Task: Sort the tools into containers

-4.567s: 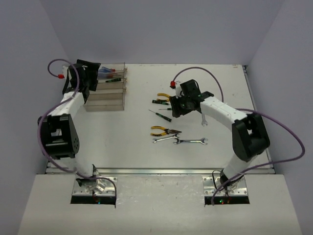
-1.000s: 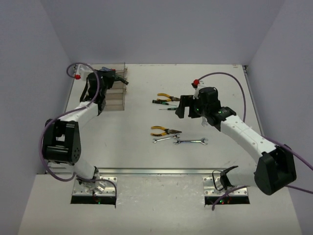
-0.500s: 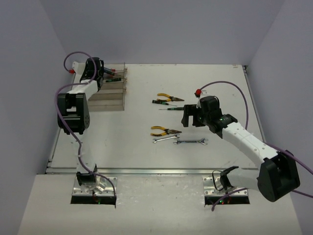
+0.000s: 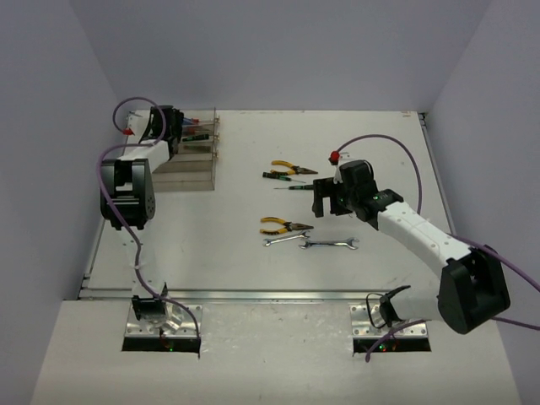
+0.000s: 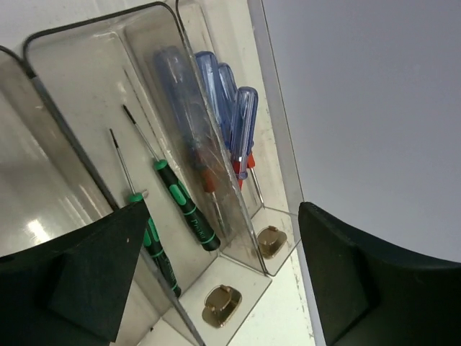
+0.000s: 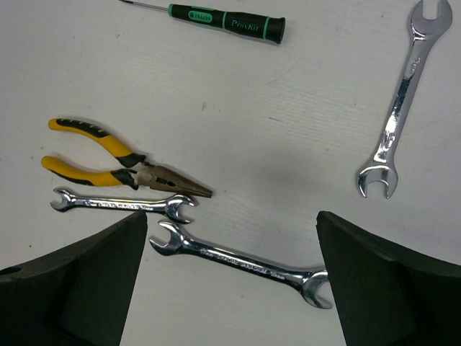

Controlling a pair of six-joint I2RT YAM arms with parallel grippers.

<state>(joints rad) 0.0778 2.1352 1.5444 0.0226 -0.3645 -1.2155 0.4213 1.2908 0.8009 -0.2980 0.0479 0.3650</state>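
Note:
The containers (image 4: 190, 159), clear stepped bins, stand at the far left. My left gripper (image 4: 173, 126) hovers over their far end, open and empty. In the left wrist view (image 5: 223, 241) one bin (image 5: 86, 122) holds two black-green screwdrivers (image 5: 184, 205), and the bin behind it holds several blue screwdrivers (image 5: 216, 94). My right gripper (image 4: 327, 198) is open and empty above the table (image 6: 230, 238). Below it lie yellow pliers (image 6: 119, 169), a short wrench (image 6: 122, 204), a long wrench (image 6: 241, 263), a third wrench (image 6: 400, 108) and a black-green screwdriver (image 6: 223, 21).
A second pair of yellow pliers (image 4: 291, 169) and another black-green screwdriver (image 4: 276, 176) lie farther back at mid-table. Grey walls close in the table at the back and sides. The right arm hides the third wrench in the top view.
My right gripper drew back from the screwdrivers toward the near wrenches, then edged slightly left. My left arm's elbow swung in to the right while its gripper stayed over the bins.

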